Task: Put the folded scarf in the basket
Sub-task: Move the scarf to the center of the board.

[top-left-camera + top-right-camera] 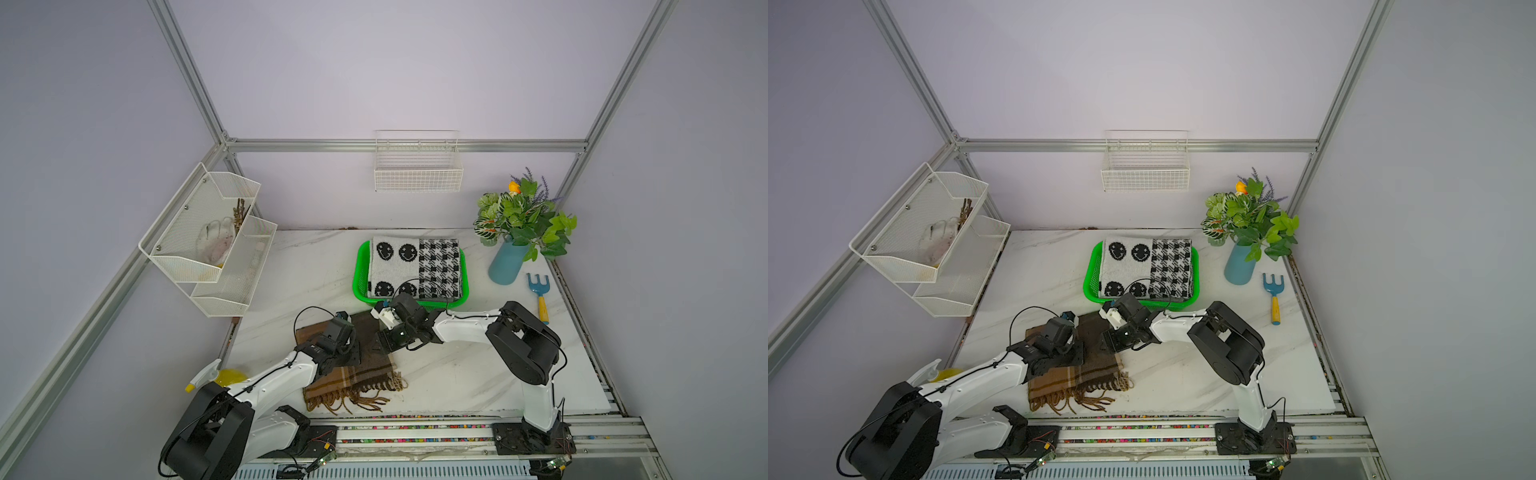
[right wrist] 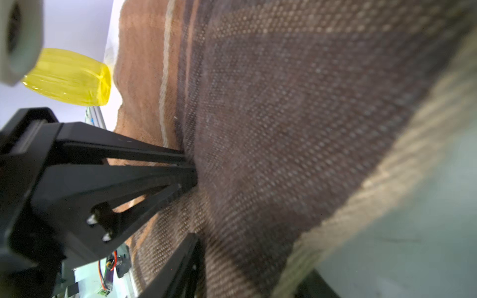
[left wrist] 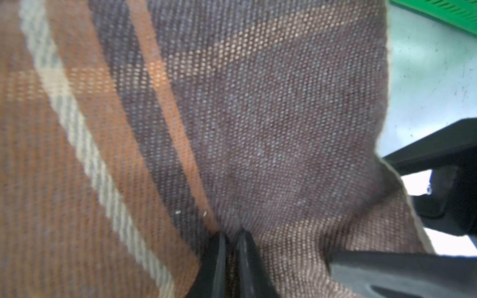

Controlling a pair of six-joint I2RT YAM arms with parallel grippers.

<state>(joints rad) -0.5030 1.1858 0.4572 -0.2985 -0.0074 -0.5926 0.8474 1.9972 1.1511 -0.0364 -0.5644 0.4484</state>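
White mesh two-tier rack hangs on the left wall, a pale glove-like thing in its upper tier; a yellow spray bottle lies at the table's left edge. Next over, the left gripper is down on the brown plaid scarf; in the left wrist view its jaws are pinched nearly together with a small tuck of the weave drawn up between them, so it has hold of the cloth. The scarf lies folded on the marble table, fringe toward the near edge, its far edge just short of the basket. The right gripper sits at the scarf's right side; in the right wrist view its jaws stand about half apart with a fold bulging between them, whether gripped I cannot tell. Beyond it, the green basket already carries a folded black-and-white smiley and houndstooth knit. White wire basket hangs on the back wall. Far right: blue vase of plants, small blue rake. Judgement: pickup stage only; lift, carry and placement in the basket remain.
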